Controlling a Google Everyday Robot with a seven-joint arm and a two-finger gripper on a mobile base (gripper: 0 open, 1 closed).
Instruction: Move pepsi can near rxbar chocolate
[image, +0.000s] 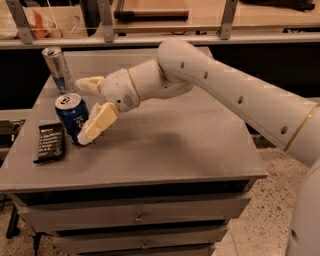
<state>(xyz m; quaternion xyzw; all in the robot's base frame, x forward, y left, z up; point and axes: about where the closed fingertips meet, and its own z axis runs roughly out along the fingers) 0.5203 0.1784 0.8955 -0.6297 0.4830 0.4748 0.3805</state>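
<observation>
Pepsi can (72, 118) stands upright on the desk (175, 135), near the left edge & towards the front-left corner, silver top up, blue side w/ white lettering facing the front. Rxbar chocolate (51, 143) lies flat just beside it, on the side of the left edge & a bit closer to the front edge. It's a black wrapper w/ white text lines, long side running roughly front-to-back. Can & bar are close; can't tell if they touch.

Gripper (84, 112) sits at the can, fingers spread wide, one on either side. The near finger (100, 122) slants down along the can's side that faces the desk centre, touching or v. nearly touching, tip low by the can's base. The far finger is behind the can towards the back edge, clear of it. So jaws are wide, not clamped on anything.

White arm (225, 95) comes in from the right edge, passing over the back half of the desk to the wrist.

Slim silver-&-blue can (59, 69) stands upright near the back-left corner, well apart from the bar. Below the top, the desk front shows drawers (138, 217) w/ small knobs.
</observation>
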